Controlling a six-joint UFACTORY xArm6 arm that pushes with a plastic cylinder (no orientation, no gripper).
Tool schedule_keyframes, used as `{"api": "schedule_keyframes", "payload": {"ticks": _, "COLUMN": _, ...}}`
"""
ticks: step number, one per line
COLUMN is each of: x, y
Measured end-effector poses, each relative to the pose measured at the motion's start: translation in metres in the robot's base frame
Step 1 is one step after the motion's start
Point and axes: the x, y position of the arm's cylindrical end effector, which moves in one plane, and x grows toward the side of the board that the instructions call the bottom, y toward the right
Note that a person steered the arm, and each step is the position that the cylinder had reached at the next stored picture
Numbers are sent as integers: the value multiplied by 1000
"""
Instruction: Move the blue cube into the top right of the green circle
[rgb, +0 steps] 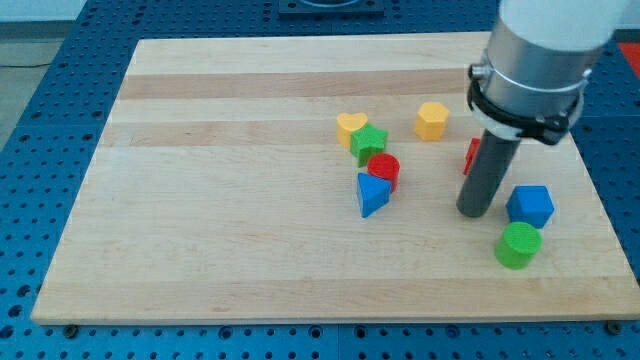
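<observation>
The blue cube lies at the view's right, touching the top right of the green circle, a short green cylinder just below it. My tip rests on the board just left of the blue cube, with a small gap between them, and up and to the left of the green circle.
A red block is partly hidden behind the rod. A yellow hexagon lies above and left of it. A cluster sits mid-board: yellow heart, green star, red cylinder, blue triangle. The board's right edge is close to the cube.
</observation>
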Motion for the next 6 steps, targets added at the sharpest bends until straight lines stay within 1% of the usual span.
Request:
{"api": "schedule_keyframes", "payload": {"ticks": 1, "x": -34, "y": 15}}
{"api": "schedule_keyframes", "payload": {"ticks": 2, "x": -50, "y": 46}}
{"api": "schedule_keyframes", "payload": {"ticks": 3, "x": -47, "y": 50}}
{"api": "schedule_keyframes", "payload": {"ticks": 4, "x": -36, "y": 50}}
{"api": "schedule_keyframes", "payload": {"ticks": 6, "x": -2, "y": 50}}
